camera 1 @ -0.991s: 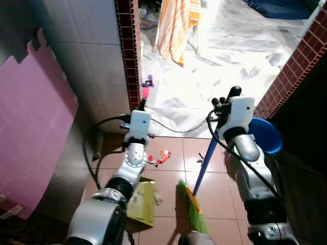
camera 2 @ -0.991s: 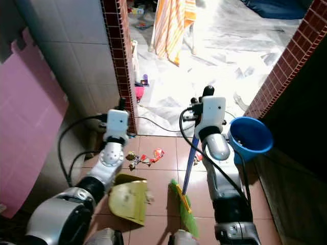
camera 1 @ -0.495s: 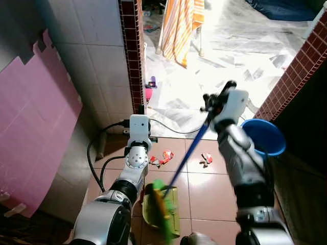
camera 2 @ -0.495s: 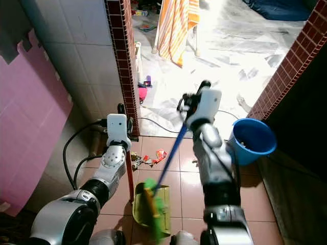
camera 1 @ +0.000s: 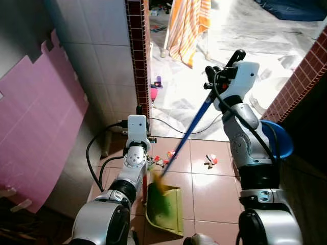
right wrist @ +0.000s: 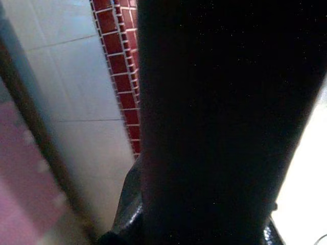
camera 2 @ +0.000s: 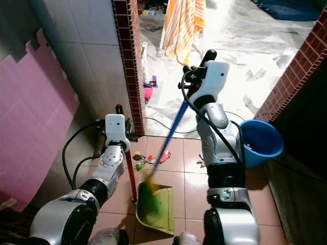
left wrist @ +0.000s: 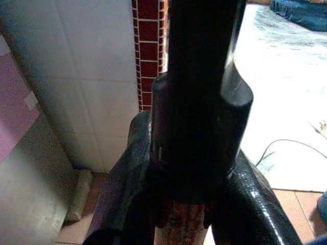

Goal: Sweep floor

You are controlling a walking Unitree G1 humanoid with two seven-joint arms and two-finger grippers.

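Note:
My right gripper point(camera 1: 211, 93) is raised in front of the doorway, shut on the blue broom handle point(camera 1: 190, 133). The handle slants down to the left, and the green bristles point(camera 1: 161, 200), blurred, rest inside the yellow-green dustpan point(camera 1: 172, 213) on the brown tiles. My left gripper point(camera 1: 147, 139) is shut on the dustpan's dark red handle point(camera 2: 131, 176), which holds the pan near the brick pillar. In the left wrist view the black fingers point(left wrist: 120, 194) clasp that handle point(left wrist: 196, 102). Red and white litter point(camera 1: 164, 157) lies just beyond the pan, and another scrap point(camera 1: 210, 161) lies to the right.
A blue bucket point(camera 2: 260, 140) stands at the right by the brick wall point(camera 1: 301, 71). A tiled wall with a red-brick pillar point(camera 1: 139, 56) and pink foam mats point(camera 1: 36, 127) close the left side. A black cable point(camera 1: 176, 128) crosses the bright marble floor, where a striped cloth point(camera 1: 191, 23) hangs.
The broom head swung from the right of the dustpan leftward into it, and my right gripper rose. The dustpan shifted right. The camera also shifted.

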